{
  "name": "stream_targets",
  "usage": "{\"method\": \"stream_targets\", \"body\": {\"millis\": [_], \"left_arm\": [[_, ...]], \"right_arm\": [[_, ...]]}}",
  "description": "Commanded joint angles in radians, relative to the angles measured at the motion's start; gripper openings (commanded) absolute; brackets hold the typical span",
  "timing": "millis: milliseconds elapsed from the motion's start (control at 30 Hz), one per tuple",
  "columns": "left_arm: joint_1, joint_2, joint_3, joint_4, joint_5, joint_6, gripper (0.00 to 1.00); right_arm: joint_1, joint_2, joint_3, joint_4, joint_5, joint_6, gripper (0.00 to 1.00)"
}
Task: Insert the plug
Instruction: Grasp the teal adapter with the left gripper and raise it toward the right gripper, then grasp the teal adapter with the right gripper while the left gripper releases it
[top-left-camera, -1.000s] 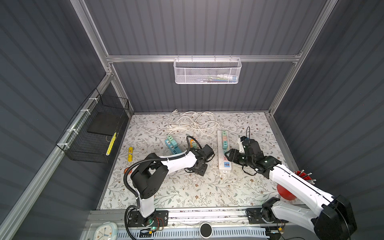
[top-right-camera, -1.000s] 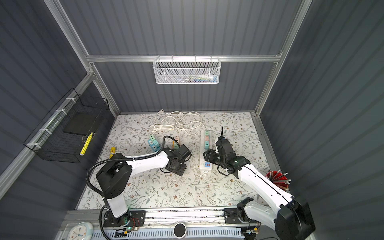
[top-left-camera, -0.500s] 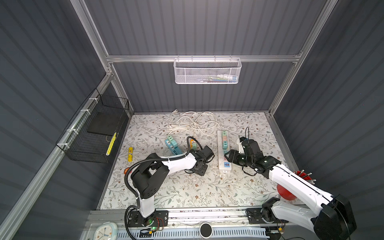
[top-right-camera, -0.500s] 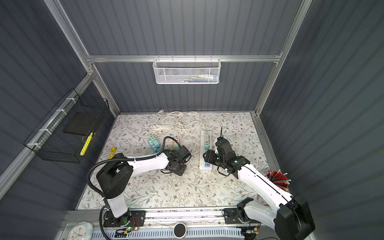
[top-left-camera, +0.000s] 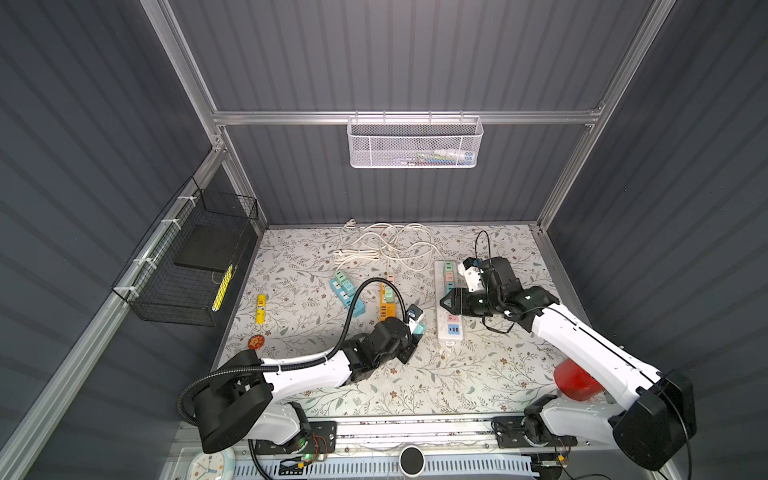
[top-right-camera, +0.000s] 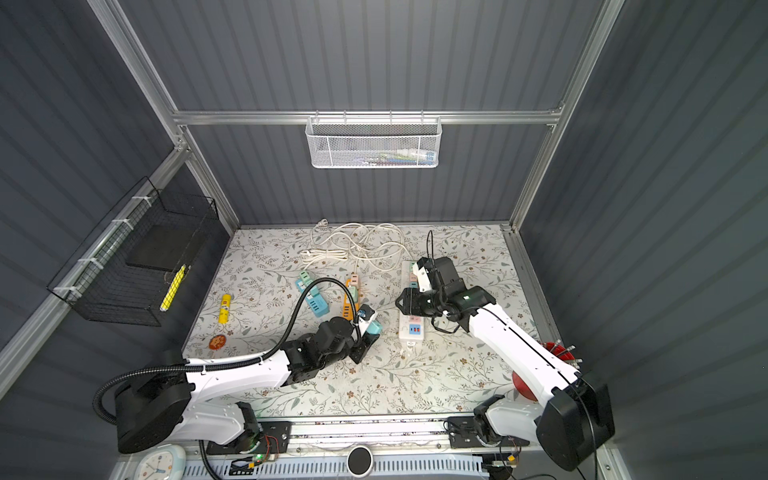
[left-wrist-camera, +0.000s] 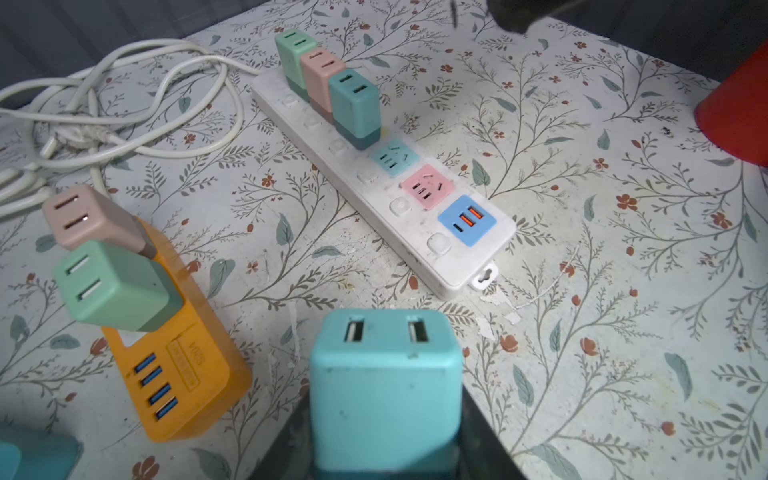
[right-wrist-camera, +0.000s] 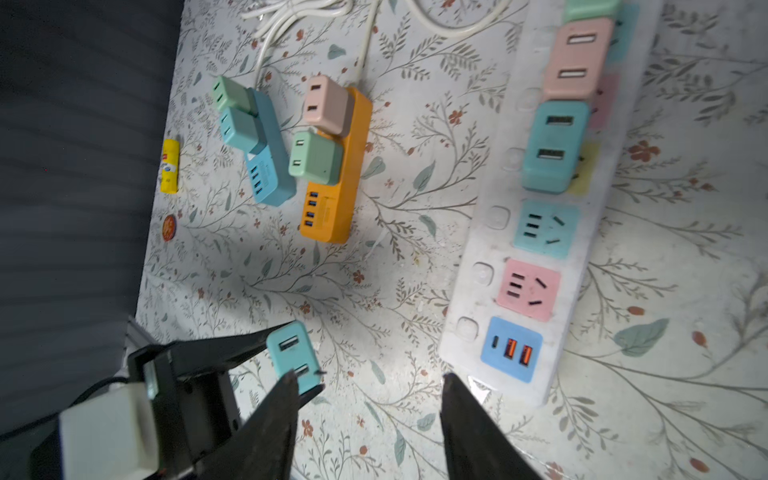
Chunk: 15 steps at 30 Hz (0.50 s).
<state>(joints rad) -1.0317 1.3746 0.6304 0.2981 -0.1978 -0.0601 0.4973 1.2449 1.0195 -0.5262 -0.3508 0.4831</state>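
Observation:
A teal plug (left-wrist-camera: 386, 382) with two USB slots on its face sits between the jaws of my left gripper (top-left-camera: 409, 337), which is shut on it. In both top views the plug (top-right-camera: 371, 327) hangs low over the table, just left of the near end of the white power strip (top-left-camera: 451, 330). Three plugs fill the strip's far sockets. A teal socket (left-wrist-camera: 394, 157) and a pink socket (left-wrist-camera: 426, 185) are free, beside a blue USB panel (right-wrist-camera: 512, 348). My right gripper (right-wrist-camera: 370, 378) stands open and empty over the strip's middle (top-right-camera: 411, 330).
An orange strip (top-left-camera: 387, 309) and a blue strip (top-left-camera: 347, 291), each carrying plugs, lie left of the left gripper. White cable (top-left-camera: 382, 245) is coiled at the back. A red cup (top-left-camera: 575, 380) stands at the front right, and a yellow tube (top-left-camera: 260, 308) lies far left.
The left jaws have closed on the teal plug. The right jaws have narrowed slightly. The left gripper has risen and turned; the right arm has moved only a little.

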Motion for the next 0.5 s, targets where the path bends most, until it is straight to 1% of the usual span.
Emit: {"method": "stream_targets", "body": {"millis": [0,167,400,467], "left_arm": [[0.0,0.005,0.037,0.115,0.049,0.064,0.12],[0.0,0.016,0.044,0.112,0.093,0.06,0.14],[0.0,0.018,0.049,0.114,0.095,0.053,0.14],[0.0,0.015,0.05,0.12,0.095,0.05,0.15]], "right_arm": [[0.009,0.02,0.031,-0.046,-0.097,-0.067,0.55],[0.046,0.045,0.03,-0.03,-0.128,-0.089,0.55],[0.097,0.106,0.032,-0.004,-0.168,-0.109,0.54],[0.104,0.124,0.031,-0.004,-0.169,-0.113,0.5]]}}
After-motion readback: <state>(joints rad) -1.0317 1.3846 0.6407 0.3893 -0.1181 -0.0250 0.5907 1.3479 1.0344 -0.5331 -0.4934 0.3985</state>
